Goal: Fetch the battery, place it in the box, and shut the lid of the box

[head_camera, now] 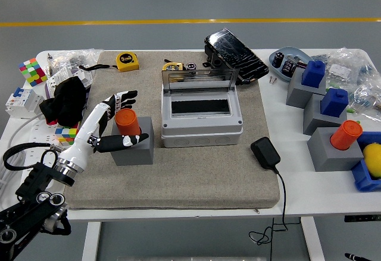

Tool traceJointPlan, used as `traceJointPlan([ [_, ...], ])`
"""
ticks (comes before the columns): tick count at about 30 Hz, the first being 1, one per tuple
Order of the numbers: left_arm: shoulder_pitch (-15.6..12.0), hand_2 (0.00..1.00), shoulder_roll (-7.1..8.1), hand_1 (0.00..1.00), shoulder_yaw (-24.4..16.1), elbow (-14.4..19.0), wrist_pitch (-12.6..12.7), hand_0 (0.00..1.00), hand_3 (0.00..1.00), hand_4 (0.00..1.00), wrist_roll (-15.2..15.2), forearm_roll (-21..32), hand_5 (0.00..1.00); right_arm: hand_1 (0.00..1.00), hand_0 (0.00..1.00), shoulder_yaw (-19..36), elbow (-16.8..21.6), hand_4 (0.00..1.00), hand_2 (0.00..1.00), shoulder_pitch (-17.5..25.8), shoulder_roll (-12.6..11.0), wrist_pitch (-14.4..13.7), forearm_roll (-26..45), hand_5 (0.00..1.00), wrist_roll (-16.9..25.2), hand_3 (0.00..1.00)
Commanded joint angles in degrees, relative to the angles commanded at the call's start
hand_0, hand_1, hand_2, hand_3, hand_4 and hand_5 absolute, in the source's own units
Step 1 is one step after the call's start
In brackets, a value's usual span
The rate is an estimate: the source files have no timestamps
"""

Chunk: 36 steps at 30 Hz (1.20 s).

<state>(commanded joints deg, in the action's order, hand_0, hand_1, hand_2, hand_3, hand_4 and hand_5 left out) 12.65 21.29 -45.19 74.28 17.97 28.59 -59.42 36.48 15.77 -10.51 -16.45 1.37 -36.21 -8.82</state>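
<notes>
The battery (127, 119) is an orange cylinder standing upright in a grey block holder (133, 151) on the left of the grey mat. My left hand (125, 119) reaches in from the lower left and stands open at the battery's left side. Its fingers (123, 100) are spread behind the cylinder and its thumb (119, 142) lies in front across the holder, not closed on it. The grey box (202, 124) sits mid-mat with its clear lid (199, 78) standing up at the back. Only a fingertip of my right hand shows, at the bottom right corner.
A black adapter (265, 153) with its cable lies right of the box. Grey blocks with a second orange cylinder (346, 134) and blue pieces (314, 72) stand at the right. A tape measure (126, 62), a black cloth (65, 100) and a colour cube (32, 72) lie at the left.
</notes>
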Motion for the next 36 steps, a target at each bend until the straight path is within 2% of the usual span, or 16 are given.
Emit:
traceJointPlan([
  [4,1.1,0.691,-0.72,0.661,1.8,-1.3,-0.2,0.642,0.724,0.998,1.6,4.8,0.002,0.659,0.666,0.1,0.1,0.903,0.623,0.0,0.1,0.0,-0.1,0.488,0.0,0.532],
  [5,1.4,0.601,-0.86,0.544,2.1,-1.6,-0.3,0.603,0.673,0.998,1.8,5.7,0.002,0.659,0.666,0.2,0.2,0.904,0.624,0.1,0.1,-0.1,-0.2,0.488,0.0,0.532],
  [10,2.5,0.601,-1.27,0.544,3.8,-3.1,-1.3,0.603,0.673,0.998,2.4,9.7,0.002,0.659,0.666,0.3,0.3,0.904,0.624,0.0,0.1,-0.1,-0.3,0.488,0.0,0.532],
  [11,2.6,0.455,-1.31,0.388,4.0,-3.3,-1.4,0.581,0.555,0.998,2.6,10.2,0.002,0.659,0.665,0.3,0.3,0.904,0.624,0.1,0.1,-0.1,-0.3,0.487,0.0,0.532],
  [16,3.1,0.455,-1.53,0.388,4.9,-3.9,-1.8,0.581,0.555,0.998,3.2,12.9,0.002,0.659,0.665,0.3,0.3,0.904,0.624,0.2,0.1,-0.1,-0.4,0.487,0.0,0.532],
  [17,3.3,0.337,-1.6,0.223,5.3,-4.1,-1.7,0.141,0.332,0.869,3.4,13.5,0.002,0.659,0.666,0.4,0.3,0.903,0.624,0.3,0.1,-0.1,-0.4,0.486,-0.1,0.532],
  [22,4.5,0.337,-1.96,0.223,7.0,-4.9,-1.1,0.141,0.332,0.869,4.9,16.5,0.002,0.659,0.666,0.4,0.4,0.903,0.624,0.6,0.2,-0.1,-0.5,0.486,0.0,0.532],
  [23,4.6,0.212,-1.97,0.063,7.1,-4.9,-1.1,0.032,0.2,0.825,5.0,16.6,0.002,0.659,0.666,0.4,0.4,0.903,0.623,0.6,0.2,0.0,-0.5,0.485,0.0,0.531],
  [28,6.5,0.212,-2.58,0.063,9.6,-6.2,0.4,0.032,0.2,0.825,8.0,19.9,0.002,0.659,0.666,0.6,0.6,0.903,0.623,0.7,0.2,-0.1,-0.6,0.485,0.0,0.531],
  [29,6.8,0.145,-2.7,0.002,10.0,-6.2,0.7,0.017,0.148,0.847,8.4,20.2,0.002,0.659,0.667,0.8,0.7,0.903,0.623,0.8,0.2,-0.1,-0.7,0.484,0.0,0.531],
  [34,8.2,0.145,-2.79,0.002,11.2,-5.8,1.2,0.017,0.148,0.847,8.4,21.0,0.002,0.659,0.667,1.1,0.7,0.903,0.623,0.8,0.2,-0.2,-0.8,0.484,0.1,0.531],
  [36,8.3,0.132,-2.82,0.002,10.7,-4.4,1.3,0.018,0.135,0.875,8.4,20.6,0.002,0.659,0.665,1.3,0.7,0.902,0.623,0.8,0.2,-0.2,-0.7,0.484,0.1,0.531],
])
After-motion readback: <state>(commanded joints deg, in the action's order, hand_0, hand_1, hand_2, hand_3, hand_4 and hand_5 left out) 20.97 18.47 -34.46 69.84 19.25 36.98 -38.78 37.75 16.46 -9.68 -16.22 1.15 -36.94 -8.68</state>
